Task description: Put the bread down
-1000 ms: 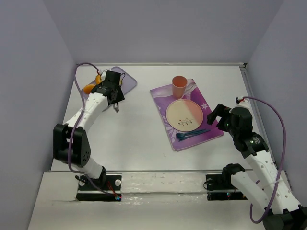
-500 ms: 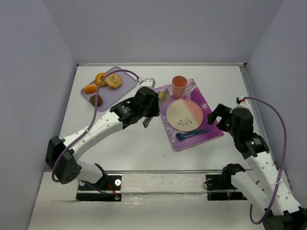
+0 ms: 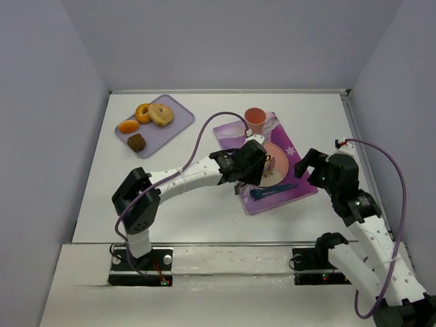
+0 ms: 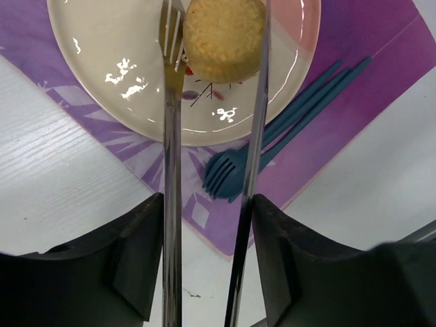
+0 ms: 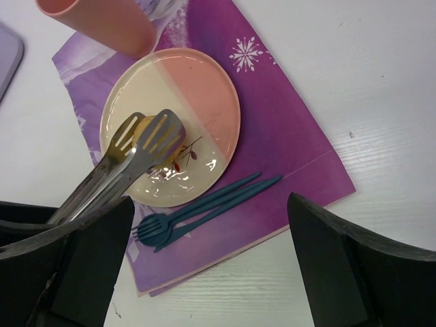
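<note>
My left gripper holds a pair of metal tongs. The tong tips have opened around a round, golden piece of bread over the cream and pink plate. I cannot tell whether the bread touches the plate. In the right wrist view the tongs cover most of the bread on the plate's cream half. My right gripper is open and empty, hovering at the right edge of the purple placemat.
A peach cup stands at the placemat's far end. A blue fork and knife lie in front of the plate. A lilac tray at the far left holds an orange pastry, a bagel and a brown piece.
My left arm has swung from the lilac tray at the far left across to the plate, carrying the bread in the tongs. The right arm has not moved.
</note>
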